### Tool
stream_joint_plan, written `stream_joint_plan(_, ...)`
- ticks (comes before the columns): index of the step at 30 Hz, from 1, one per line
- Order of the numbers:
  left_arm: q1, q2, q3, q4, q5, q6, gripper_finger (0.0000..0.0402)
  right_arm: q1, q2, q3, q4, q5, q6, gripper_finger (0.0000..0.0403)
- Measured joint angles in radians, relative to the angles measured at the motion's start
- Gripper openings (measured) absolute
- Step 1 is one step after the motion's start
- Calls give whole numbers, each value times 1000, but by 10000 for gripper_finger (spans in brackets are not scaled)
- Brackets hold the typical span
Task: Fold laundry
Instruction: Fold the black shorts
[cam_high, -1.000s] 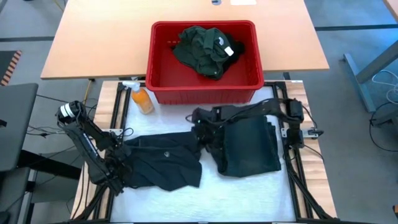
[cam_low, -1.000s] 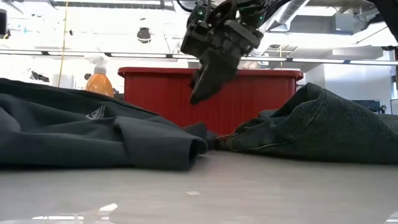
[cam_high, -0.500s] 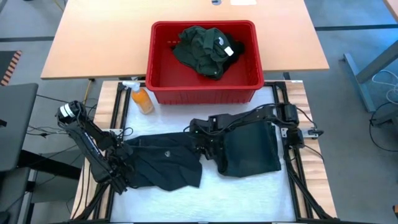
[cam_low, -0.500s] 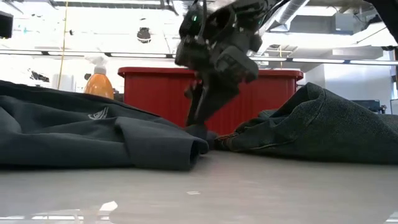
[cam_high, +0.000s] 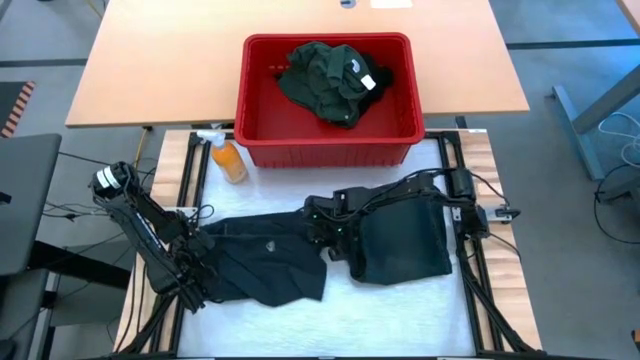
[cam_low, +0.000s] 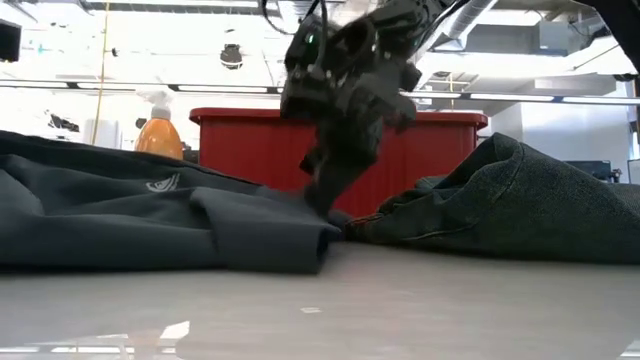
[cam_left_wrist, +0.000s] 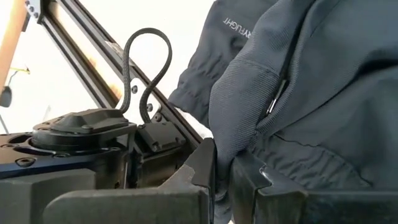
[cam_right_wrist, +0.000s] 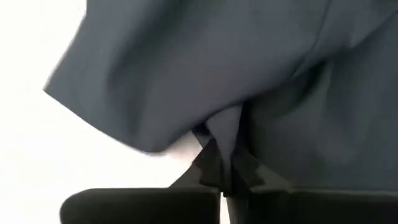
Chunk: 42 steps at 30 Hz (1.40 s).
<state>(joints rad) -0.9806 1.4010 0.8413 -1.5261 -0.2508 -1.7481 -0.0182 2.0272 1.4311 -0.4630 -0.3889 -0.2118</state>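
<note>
Now both grippers pinch the same black garment, one at each end of its long axis.

From the high view, the black garment (cam_high: 262, 258) lies long from 9 o'clock to 3 o'clock on the table; the left gripper (cam_high: 190, 283) is at its 9 o'clock end and the right gripper (cam_high: 322, 232) at its 3 o'clock end, just beside the folded dark green garment (cam_high: 402, 238). More laundry, a green shirt (cam_high: 325, 80), waits in the red basket (cam_high: 330, 140) at 12 o'clock. From the low view, the right gripper (cam_low: 325, 195) comes down onto the raised edge of the black garment (cam_low: 150, 215). From the left wrist view, the fingers (cam_left_wrist: 205, 165) are closed on a fold of cloth. From the right wrist view, the fingers (cam_right_wrist: 214, 165) are closed on a pinched ridge of cloth. My judgement: the fold will turn across this axis.
</note>
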Motion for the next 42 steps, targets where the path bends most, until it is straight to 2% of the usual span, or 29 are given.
stream_joint_plan(3, 0, 0, 0, -2, 4, -8, 11, -20, -64, 0, -62, -9, 24, 25)
stream_joint_plan(10, 0, 0, 0, -9, 38, -23, 11, -97, -244, 2, -301, -115, 2, 18)
stream_joint_plan(12, 0, 0, 0, -19, 50, -36, 11, -117, -276, 2, -360, -95, 8, 19)
stream_joint_plan(15, 0, 0, 0, -45, 63, -70, 11, -150, -293, 2, -398, -11, 73, 22)
stream_joint_plan(18, 0, 0, 0, -45, 63, -89, 11, -174, -272, 2, -444, -3, 135, 28)
stream_joint_plan(21, 1, 0, 0, -45, 63, -108, 11, -172, -216, 1, -495, -43, 122, 54)
stream_joint_plan(26, 1, 0, 0, -45, 87, -123, 11, -134, -145, 0, -553, -282, 24, 123)
stream_joint_plan(28, 1, 0, 0, -45, 97, -121, 11, -124, -139, 0, -564, -288, -30, 150)
stream_joint_plan(31, 1, 0, 0, -45, 101, -122, 11, -134, -166, 0, -518, -224, -33, 177)
stream_joint_plan(34, 1, 0, 0, -45, 101, -111, 11, -156, -213, 0, -439, -169, -10, 187)
stream_joint_plan(38, 1, 0, 0, -45, 107, -107, 11, -183, -255, 1, -280, -159, 34, 186)
stream_joint_plan(42, 1, 0, 0, -45, 107, -107, 11, -157, -253, 2, -143, -160, 70, 182)
